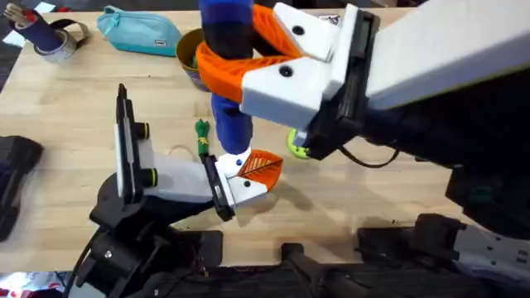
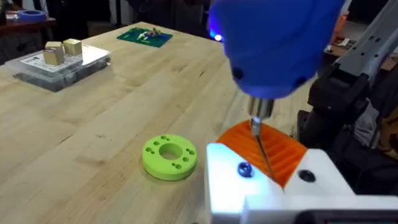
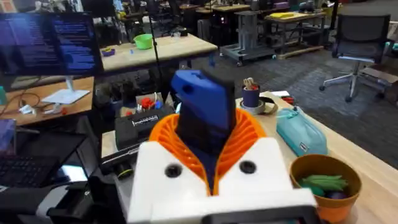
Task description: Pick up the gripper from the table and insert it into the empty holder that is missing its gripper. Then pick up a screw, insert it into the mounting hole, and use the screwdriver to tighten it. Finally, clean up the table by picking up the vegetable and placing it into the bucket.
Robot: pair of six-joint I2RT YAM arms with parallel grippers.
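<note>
1. Gripping the screwdriver (image 1: pixel 228 58) upright, the right tool (image 1: pixel 248 62) sets its bit at the holder (image 1: pixel 240 184), beside the gripper (image 1: pixel 265 165).
2. Left tool: shut.
3. Vegetable (image 1: pixel 201 136) lies on the counter (image 1: pixel 373 199).

Def a robotics lab/workshop: rows of workbenches (image 3: pixel 180 45) behind the claw, monitor (image 3: pixel 46 40) w/ code, office chair (image 3: pixel 360 43), parts box (image 2: pixel 59 62).

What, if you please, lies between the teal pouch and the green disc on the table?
In the overhead view, the bucket and the right gripper holding the screwdriver.
</note>
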